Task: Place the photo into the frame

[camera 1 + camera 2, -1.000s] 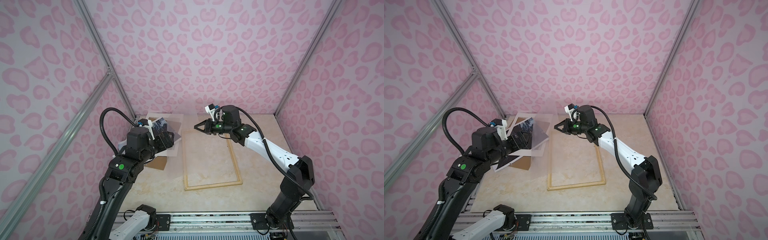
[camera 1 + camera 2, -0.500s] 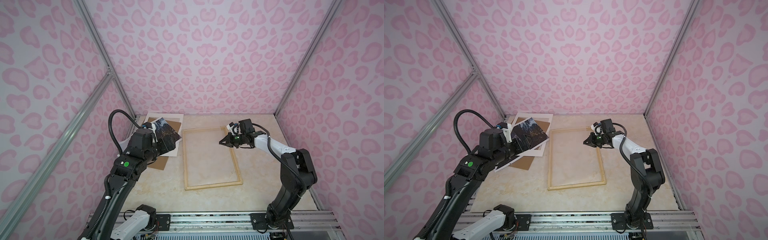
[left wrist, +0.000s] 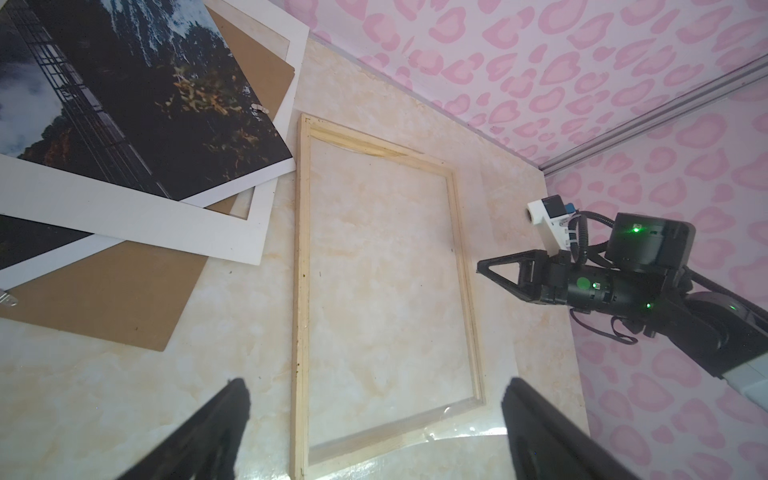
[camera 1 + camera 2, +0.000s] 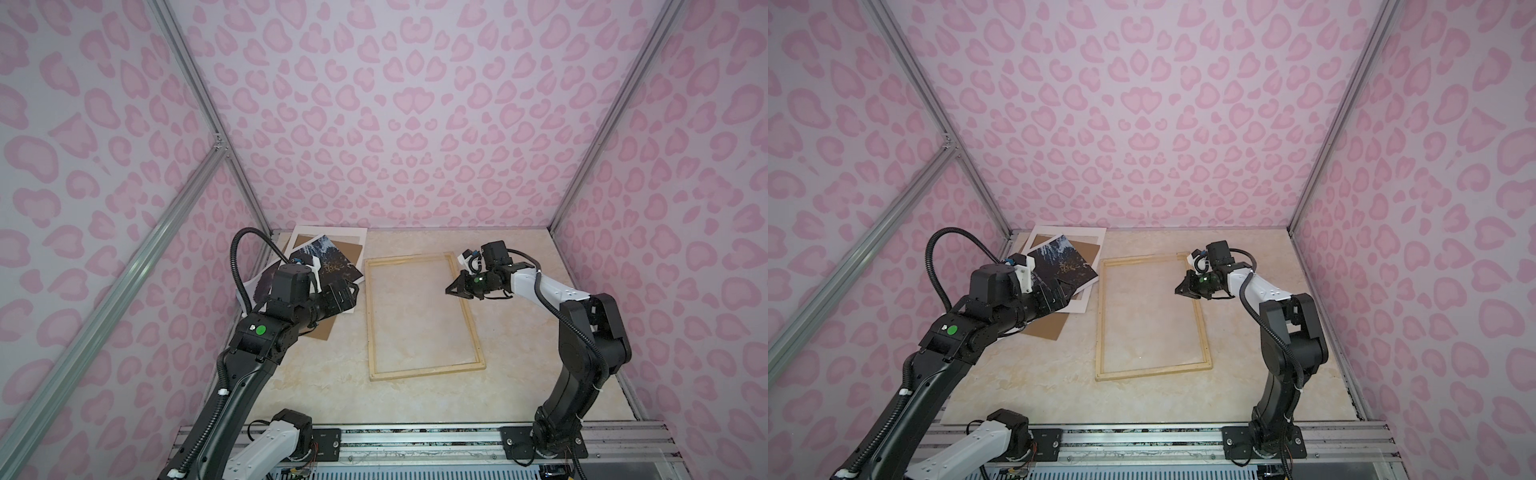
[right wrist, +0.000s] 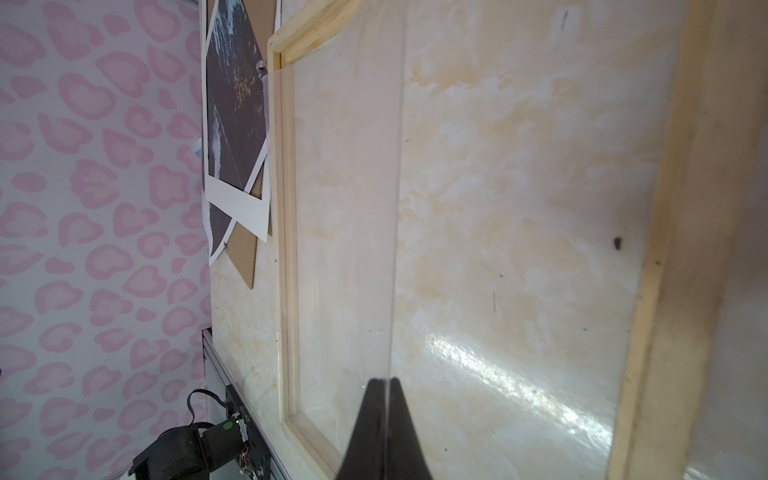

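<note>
Farthest left, under and behind the left hand (image 4: 352, 297), a loose stack lies on the surface (image 4: 519, 374). A brown board (image 3: 104, 299) is at the bottom, a white mat (image 3: 137, 216) lies over it, and the photo (image 4: 328, 259) is askew on top. The photo is a dark waterfall print with a white margin, and one strip of the mat crosses over its lower part. It is wholly outside the frame (image 4: 419, 371), with its nearest corner just beside the frame's left rail.

The left hand hangs above the stack's edge with its fingers spread wide and nothing between them. They point across toward the frame.

The frame lies flat in the middle, a pale wooden rectangle with the marbled surface showing through it.

The right hand (image 4: 451, 289) hovers over the frame's right rail, near the far end, pointing inward. Its fingers are pressed together. In the right wrist view a thin clear sheet (image 5: 396, 208) runs edge-on straight out from between the tips, so it is pinching that sheet. Nothing stands between either hand and the frame's opening apart from this sheet.
</note>
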Available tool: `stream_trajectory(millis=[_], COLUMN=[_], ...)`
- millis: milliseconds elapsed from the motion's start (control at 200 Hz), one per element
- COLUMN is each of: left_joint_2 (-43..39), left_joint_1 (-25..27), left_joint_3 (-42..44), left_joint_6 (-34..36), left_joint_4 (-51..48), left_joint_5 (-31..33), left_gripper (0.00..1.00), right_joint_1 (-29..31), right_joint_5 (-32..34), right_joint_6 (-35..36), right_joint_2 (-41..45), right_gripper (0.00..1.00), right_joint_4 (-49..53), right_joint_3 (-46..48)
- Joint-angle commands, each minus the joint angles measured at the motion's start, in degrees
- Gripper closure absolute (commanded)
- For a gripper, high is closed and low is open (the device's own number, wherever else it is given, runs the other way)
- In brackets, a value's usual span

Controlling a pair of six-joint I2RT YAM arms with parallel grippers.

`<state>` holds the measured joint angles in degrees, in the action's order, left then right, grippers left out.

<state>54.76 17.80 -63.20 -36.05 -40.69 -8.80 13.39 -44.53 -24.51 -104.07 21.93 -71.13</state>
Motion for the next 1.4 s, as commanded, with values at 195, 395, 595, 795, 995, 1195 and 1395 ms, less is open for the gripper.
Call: stream_trajectory(millis=[195, 395, 595, 795, 995, 1195, 1395], left_joint_2=[0.05, 0.31, 0.43, 0.34, 0.48, 0.3, 0.26], left_joint_1=[-0.04, -0.04, 0.02, 0.02, -0.04, -0.04, 0.0], left_joint_3=[1.3, 1.83, 2.15, 2.38, 2.39, 2.55, 2.64], left_joint_6=[-0.86, -0.94, -1.12, -1.12, -1.21, -1.3, -1.52], left_joint_4=[2.19, 2.52, 2.85, 3.03, 3.07, 3.13, 3.13], left_joint_5=[-1.23, -1.4, -1.82, -1.75, -1.92, -1.93, -1.88], left_gripper=[0.02, 0.02, 0.02, 0.02, 0.02, 0.02, 0.02], right_joint_1=[-0.08, -0.47, -0.84, -0.89, -0.91, -0.98, -1.02], right_joint_5=[0.67, 1.29, 0.95, 0.7, 0.5, 0.19, 0.77], right_joint_6=[-2.75, -2.99, -2.74, -2.25, -0.66, 0.01, 0.69], right_joint_2=[-0.69, -0.78, -0.95, -1.39, -1.57, -2.01, -2.28], right_gripper=[1.0, 1.0, 1.0, 1.0, 1.0, 1.0, 1.0], right_joint_4=[-4.09, -3.97, -3.46, -3.15, -1.5, -0.82, 0.21], right_joint_3=[-0.65, -0.89, -1.41, -1.23, -1.27, -1.33, -1.73])
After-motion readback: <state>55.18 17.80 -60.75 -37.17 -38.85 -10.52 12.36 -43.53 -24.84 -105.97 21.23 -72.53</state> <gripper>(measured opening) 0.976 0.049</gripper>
